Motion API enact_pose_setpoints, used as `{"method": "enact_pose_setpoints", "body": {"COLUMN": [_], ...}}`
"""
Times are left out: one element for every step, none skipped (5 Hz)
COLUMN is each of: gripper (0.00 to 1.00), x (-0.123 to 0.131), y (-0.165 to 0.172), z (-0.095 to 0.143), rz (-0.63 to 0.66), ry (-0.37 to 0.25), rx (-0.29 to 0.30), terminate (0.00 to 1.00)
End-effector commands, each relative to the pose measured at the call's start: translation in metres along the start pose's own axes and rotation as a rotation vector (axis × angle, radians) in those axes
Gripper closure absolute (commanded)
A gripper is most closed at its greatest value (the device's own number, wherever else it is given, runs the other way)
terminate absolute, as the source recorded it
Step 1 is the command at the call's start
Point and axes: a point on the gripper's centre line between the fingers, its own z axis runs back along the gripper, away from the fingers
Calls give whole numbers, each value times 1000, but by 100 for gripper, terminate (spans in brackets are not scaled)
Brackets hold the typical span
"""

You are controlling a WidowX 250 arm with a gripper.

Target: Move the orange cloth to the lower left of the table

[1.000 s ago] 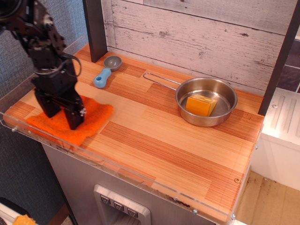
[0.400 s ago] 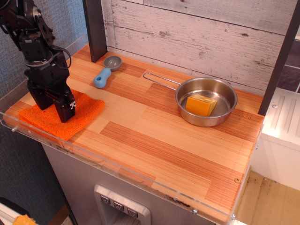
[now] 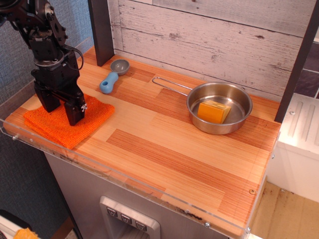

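The orange cloth [image 3: 60, 127] lies flat and folded at the front left corner of the table [image 3: 164, 149], close to the clear rim. My gripper [image 3: 62, 112] stands upright over the cloth's back half. Its two black fingers [image 3: 75, 113] are spread apart, with the tips at or just above the cloth and nothing held between them. The arm hides part of the cloth's far edge.
A blue-handled grey scoop [image 3: 112, 74] lies behind the cloth near a dark post [image 3: 102, 30]. A steel pan [image 3: 219, 107] holding a yellow-orange block [image 3: 213, 111] sits at the back right. A clear acrylic rim [image 3: 124, 174] runs along the front edge.
The cloth slid left toward the front left corner with the gripper on it. Since then the gripper has risen slightly up and to the right; the cloth stays put.
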Motion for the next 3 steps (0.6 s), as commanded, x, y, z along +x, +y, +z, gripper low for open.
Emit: {"method": "enact_pose_setpoints", "body": {"gripper": [0,0,0], "x": [13,11,13], "y": [9,12,9], "z": [58,87,97], "rz": [56,45,13], "ry": [-68,-116,-122], "rx": [33,17,-4], "terminate": [0,0,0]}}
